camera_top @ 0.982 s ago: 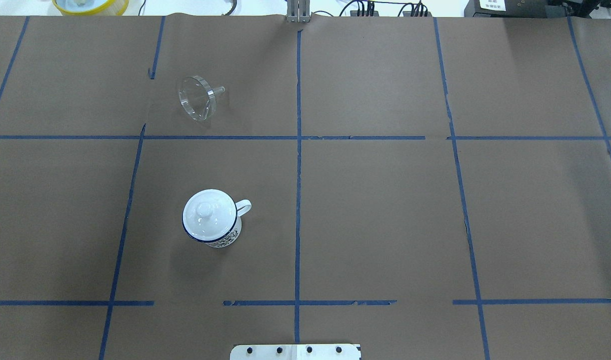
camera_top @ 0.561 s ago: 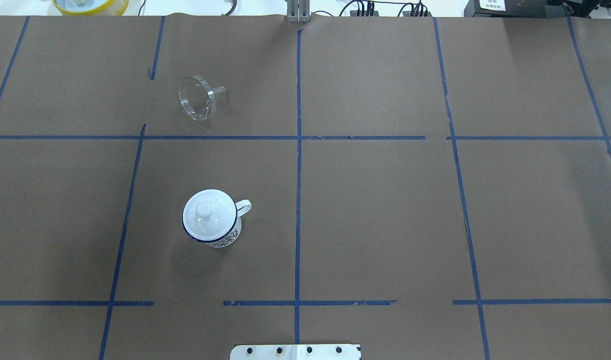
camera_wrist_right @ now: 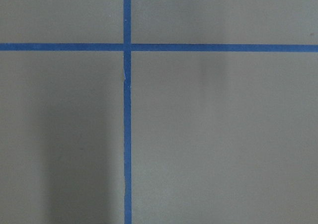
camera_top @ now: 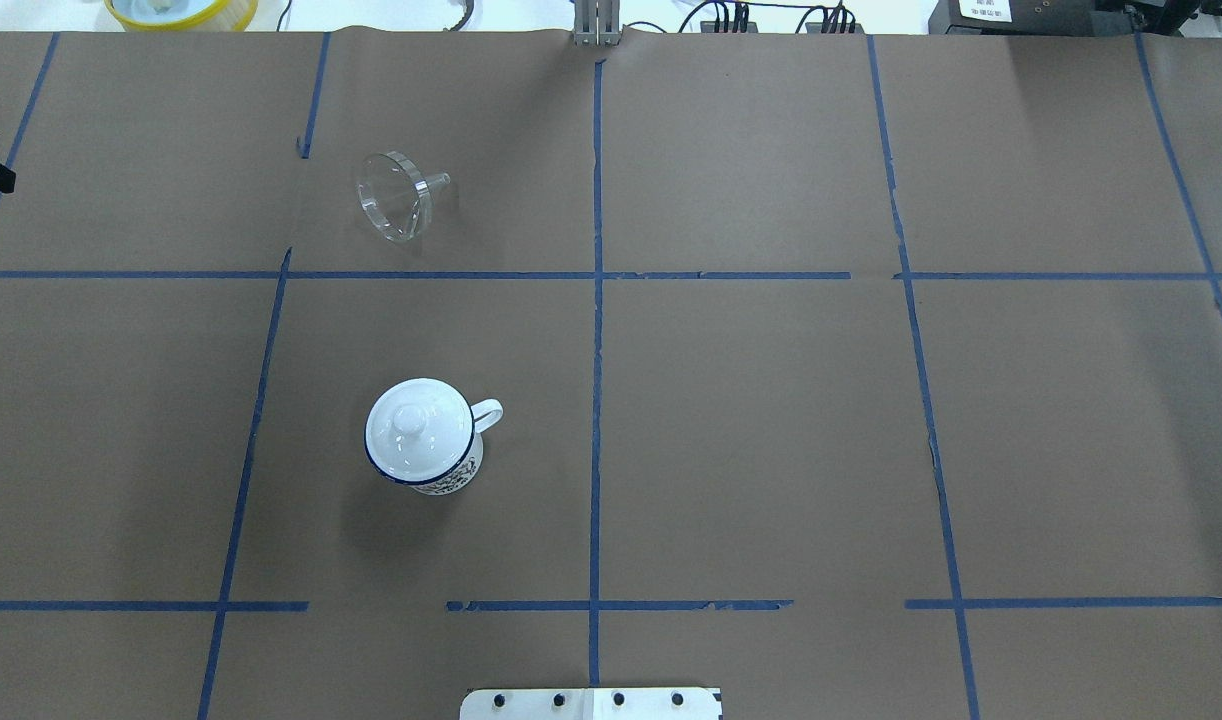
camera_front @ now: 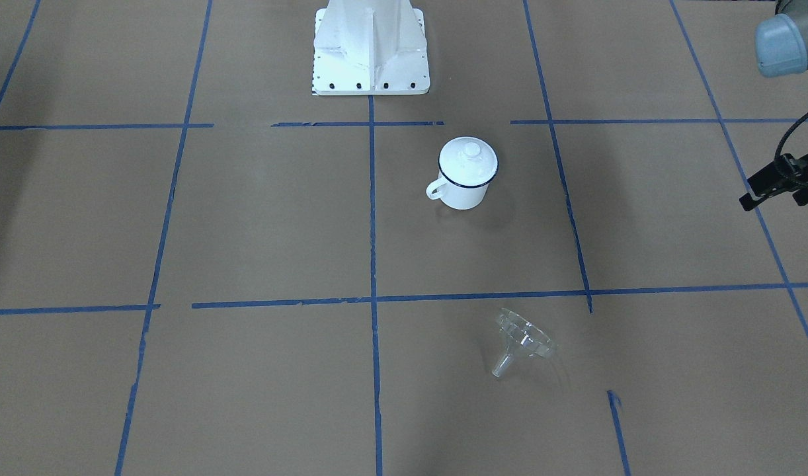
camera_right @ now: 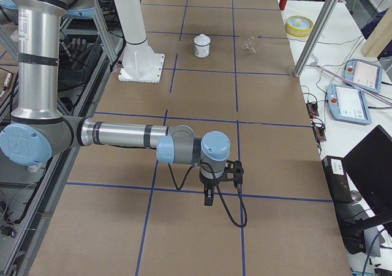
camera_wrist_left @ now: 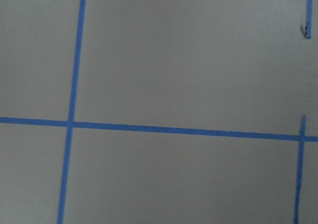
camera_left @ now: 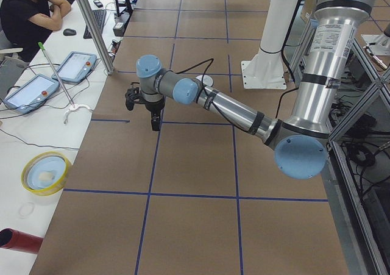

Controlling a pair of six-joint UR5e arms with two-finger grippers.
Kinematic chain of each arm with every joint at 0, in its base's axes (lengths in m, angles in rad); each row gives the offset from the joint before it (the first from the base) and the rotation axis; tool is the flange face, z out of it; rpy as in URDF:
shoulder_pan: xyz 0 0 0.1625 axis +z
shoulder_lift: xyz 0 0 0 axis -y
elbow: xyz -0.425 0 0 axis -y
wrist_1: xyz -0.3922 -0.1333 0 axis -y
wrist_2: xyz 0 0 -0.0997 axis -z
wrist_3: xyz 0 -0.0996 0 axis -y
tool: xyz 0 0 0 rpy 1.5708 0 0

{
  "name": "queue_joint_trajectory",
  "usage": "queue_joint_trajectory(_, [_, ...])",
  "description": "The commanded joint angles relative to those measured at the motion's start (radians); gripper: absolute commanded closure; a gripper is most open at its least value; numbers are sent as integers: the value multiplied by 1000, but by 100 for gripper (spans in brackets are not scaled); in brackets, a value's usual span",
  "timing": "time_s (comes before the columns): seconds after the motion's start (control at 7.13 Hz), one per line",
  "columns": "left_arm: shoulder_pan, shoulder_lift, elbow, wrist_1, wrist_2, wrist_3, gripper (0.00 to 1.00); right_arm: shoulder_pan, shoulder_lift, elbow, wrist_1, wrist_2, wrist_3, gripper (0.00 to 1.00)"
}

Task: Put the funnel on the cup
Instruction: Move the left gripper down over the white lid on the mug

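Lying sideways, funnel spout points 3 o'clock overhead; left gripper and side-view-only right gripper are open.

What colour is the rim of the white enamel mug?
Dark blue, clearest on the white enamel mug in the overhead view.

Lid on cup, funnel beyond

table: wore brown paper gridded with blue tape.
lid: white, knob up, sat left of the centre line.
yellow dish: lay on the white bench beside the table.
person: black shirt, sat by two tablets.
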Motion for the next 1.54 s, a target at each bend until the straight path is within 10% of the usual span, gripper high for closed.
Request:
queue_joint_trajectory(0.0, [78,-4,-15,-22,-10,-198,0,0,0,-1,0,0,0,0])
queue_joint_trajectory(0.84, [398,-186,-91,-59,77,-1009,0,0,0,1,0,0,0,0])
queue_joint_trajectory(1.4, [634,-289,-190,132,202,-1326,0,0,0,1,0,0,0,0])
